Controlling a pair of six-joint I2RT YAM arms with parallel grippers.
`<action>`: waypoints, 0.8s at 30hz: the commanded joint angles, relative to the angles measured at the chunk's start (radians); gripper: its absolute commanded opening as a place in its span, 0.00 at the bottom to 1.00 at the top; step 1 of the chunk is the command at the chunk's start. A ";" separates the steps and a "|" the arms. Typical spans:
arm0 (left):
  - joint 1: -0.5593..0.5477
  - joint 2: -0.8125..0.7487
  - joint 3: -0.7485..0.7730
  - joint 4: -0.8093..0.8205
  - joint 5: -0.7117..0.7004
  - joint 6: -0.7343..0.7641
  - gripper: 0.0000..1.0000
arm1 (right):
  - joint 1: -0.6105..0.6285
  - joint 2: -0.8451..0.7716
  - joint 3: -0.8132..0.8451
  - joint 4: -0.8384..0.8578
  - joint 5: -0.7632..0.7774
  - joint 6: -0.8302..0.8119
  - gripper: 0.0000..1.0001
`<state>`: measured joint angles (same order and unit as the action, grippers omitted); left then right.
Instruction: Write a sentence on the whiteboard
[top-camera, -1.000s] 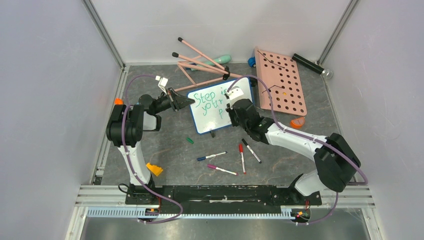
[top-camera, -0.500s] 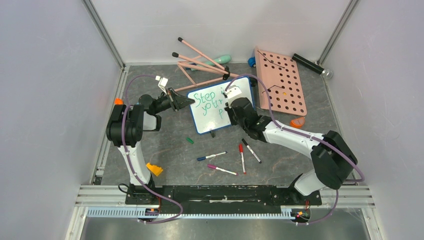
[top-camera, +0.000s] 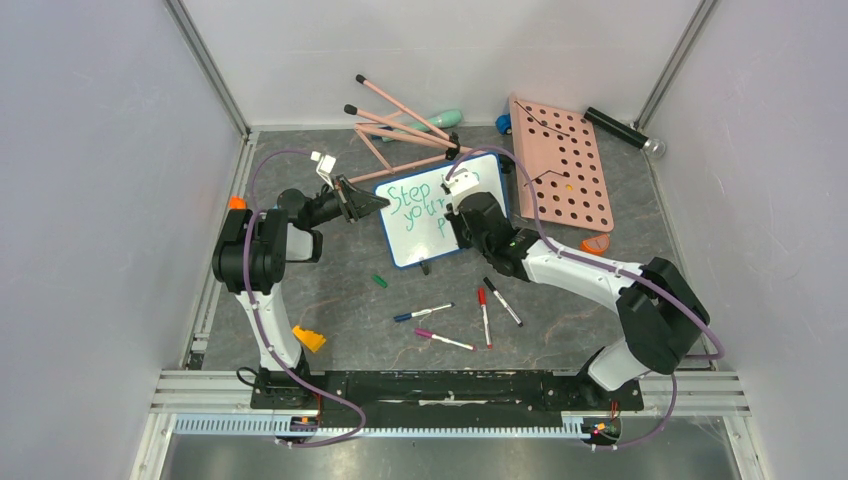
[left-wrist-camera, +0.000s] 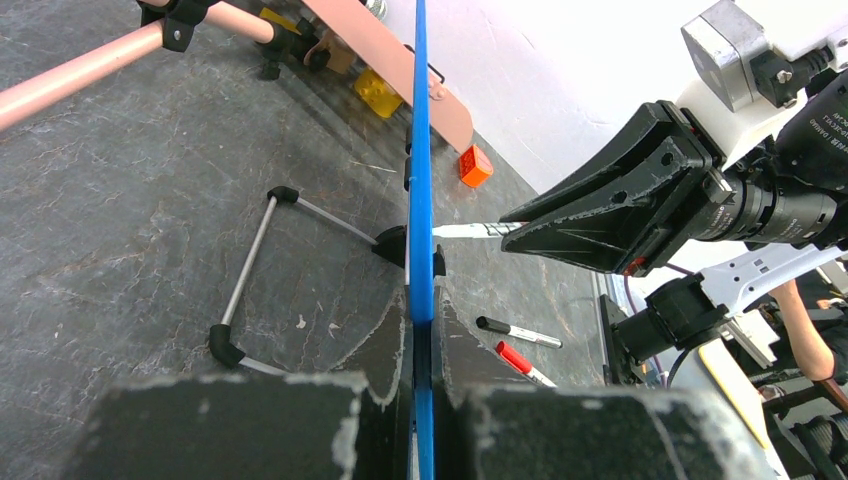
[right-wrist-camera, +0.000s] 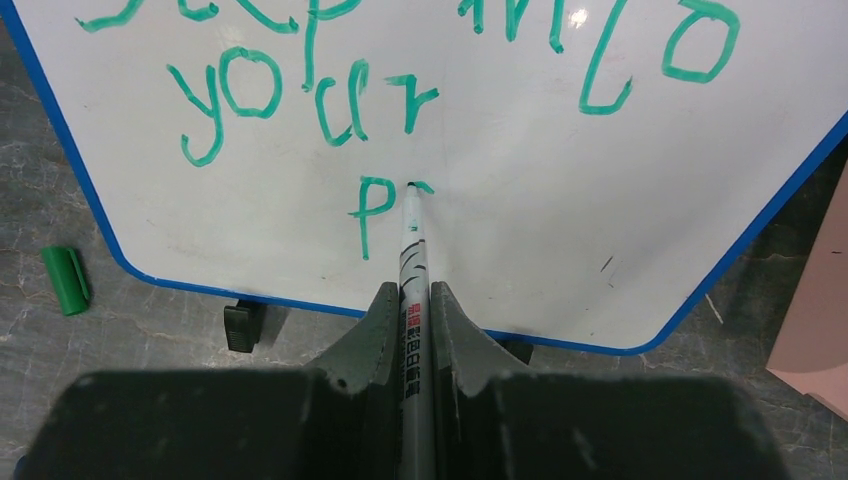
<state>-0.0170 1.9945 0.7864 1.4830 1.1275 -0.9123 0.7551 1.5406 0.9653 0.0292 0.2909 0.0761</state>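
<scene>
A: Top external view: on the grey tabletop (top-camera: 340, 290), our right arm (top-camera: 580, 275) hides the right side of the whiteboard (top-camera: 415, 238), mid-tabletop.
B: We see our left hand (left-wrist-camera: 420, 330) clamped on its blue edge. Our right hand (right-wrist-camera: 410, 300) grips a marker (right-wrist-camera: 412, 255), tip at the board. The sentence (top-camera: 412, 196) ends at "p" and a just-begun letter.

sentence (right-wrist-camera: 405, 95) top line cut off, marker (right-wrist-camera: 412, 300) rear hidden between jaws
</scene>
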 joint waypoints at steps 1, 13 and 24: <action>0.006 0.006 0.024 0.074 0.012 0.027 0.02 | -0.005 0.009 0.010 0.025 -0.031 -0.012 0.00; 0.005 0.006 0.024 0.074 0.013 0.029 0.02 | -0.006 -0.017 -0.032 -0.017 0.023 -0.008 0.00; 0.006 0.005 0.024 0.075 0.013 0.027 0.02 | -0.023 0.002 0.013 -0.028 0.069 -0.008 0.00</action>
<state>-0.0170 1.9945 0.7864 1.4830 1.1271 -0.9123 0.7532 1.5360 0.9390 0.0116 0.3054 0.0772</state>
